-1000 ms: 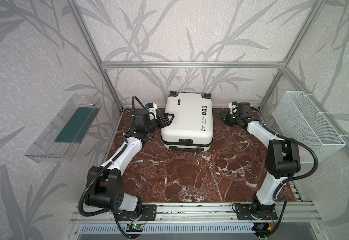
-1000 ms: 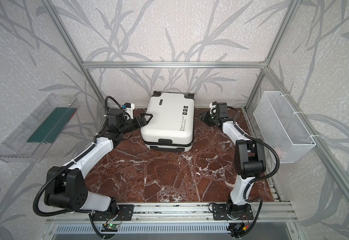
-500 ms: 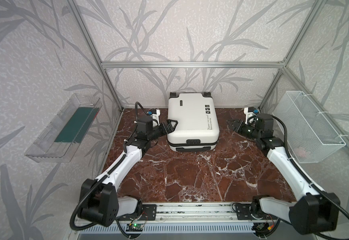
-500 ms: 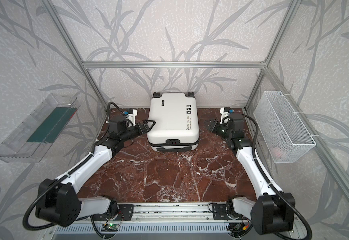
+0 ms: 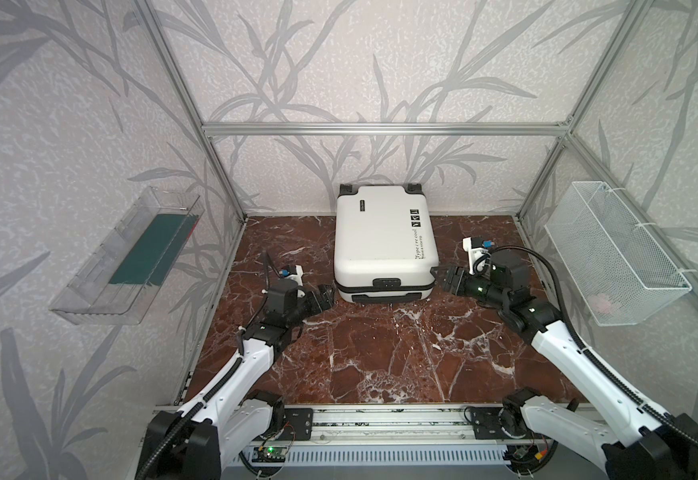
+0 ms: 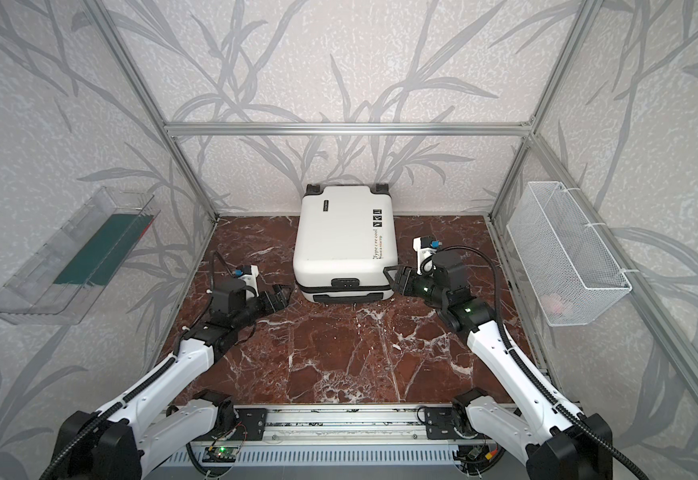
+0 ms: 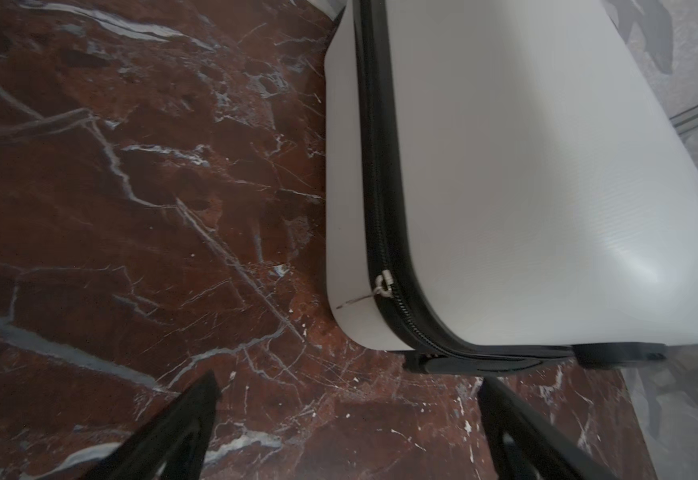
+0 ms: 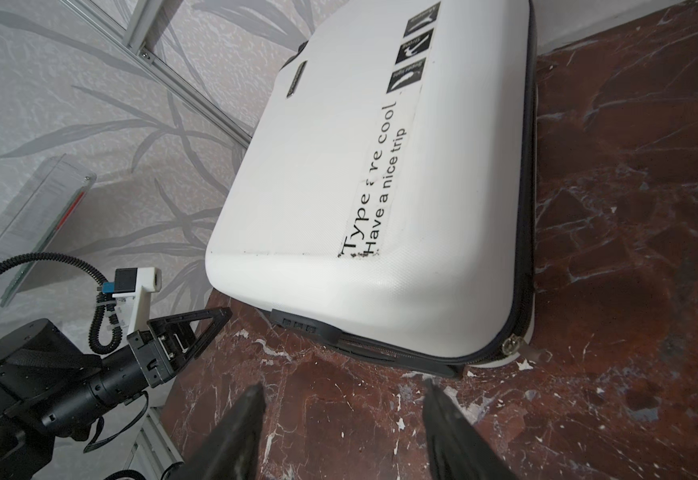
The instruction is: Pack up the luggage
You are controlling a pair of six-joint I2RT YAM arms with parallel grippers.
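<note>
Luggage (image 5: 382, 237): one (zipped shut); left gripper (image 5: 329, 292) wide, empty; right gripper (image 5: 440, 279) part-open, empty.

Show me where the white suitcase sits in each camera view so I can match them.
Top view: luggage at back centre of the marble table.
Top view: likewise back centre.
Left wrist: one rounded corner, close up.
Right wrist: lettered shell, seen slantwise.
Shared landmark: its black zipper band.
</note>
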